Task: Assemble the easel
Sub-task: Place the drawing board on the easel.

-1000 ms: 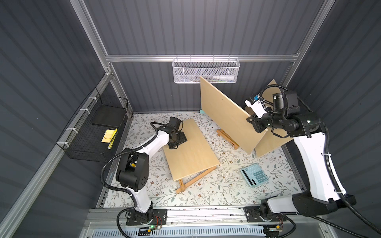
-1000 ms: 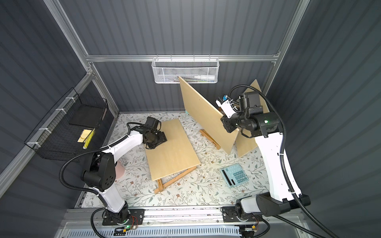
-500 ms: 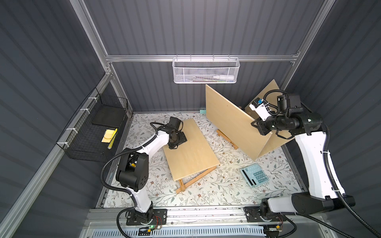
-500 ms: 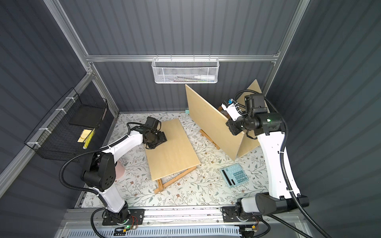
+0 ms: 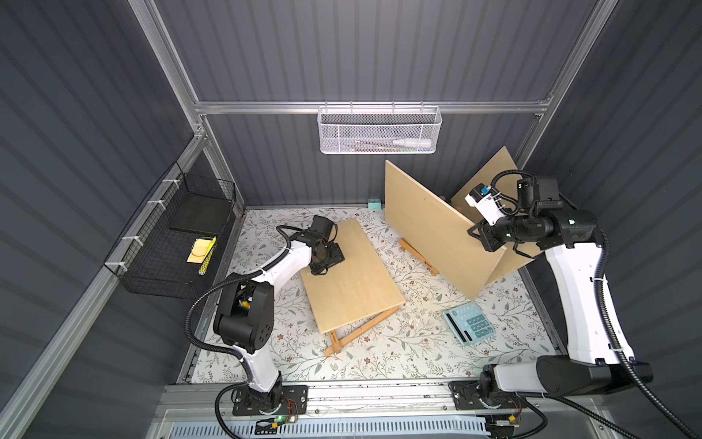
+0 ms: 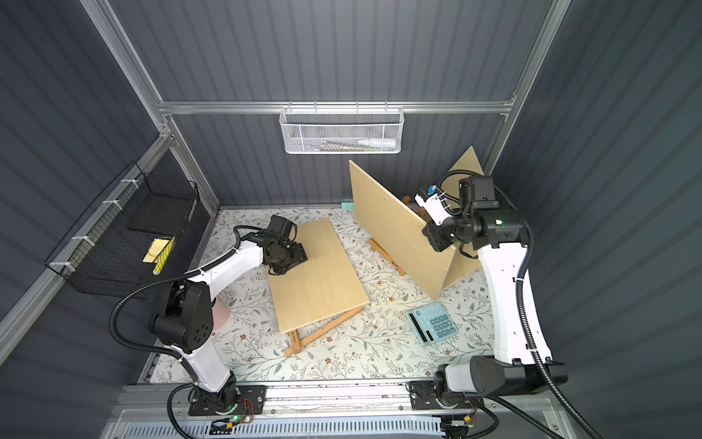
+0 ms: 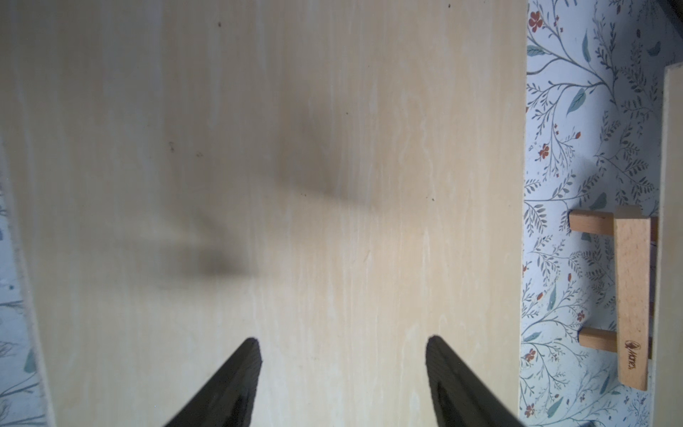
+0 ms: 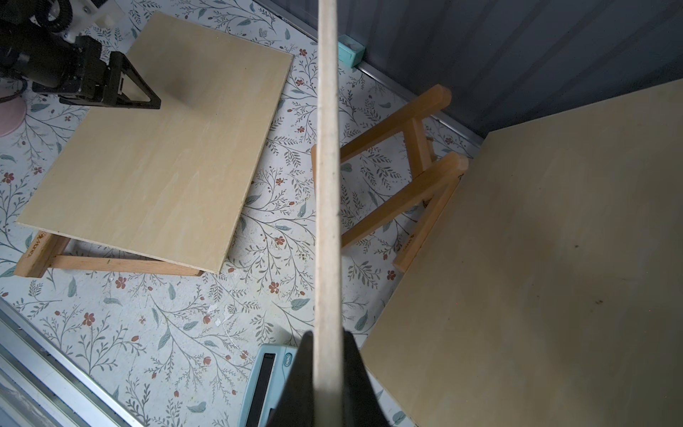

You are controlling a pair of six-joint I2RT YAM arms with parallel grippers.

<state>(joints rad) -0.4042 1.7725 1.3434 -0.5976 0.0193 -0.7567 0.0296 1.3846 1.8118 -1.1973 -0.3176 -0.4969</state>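
Since a second ago the tilted board [image 5: 433,228] has swung toward frame right, right of centre now, my right jaws clamped on its edge. My left jaws gape empty over the flat board [image 5: 357,277] at table [image 5: 380,361] centre.

I see a flat board [image 5: 353,273] lying on a wooden frame [image 5: 362,330] at centre, left of an upright board [image 5: 433,228]. A second frame [image 8: 403,201] stands between that and a leaning board [image 8: 536,258]; a calculator [image 5: 470,324] lies in front.
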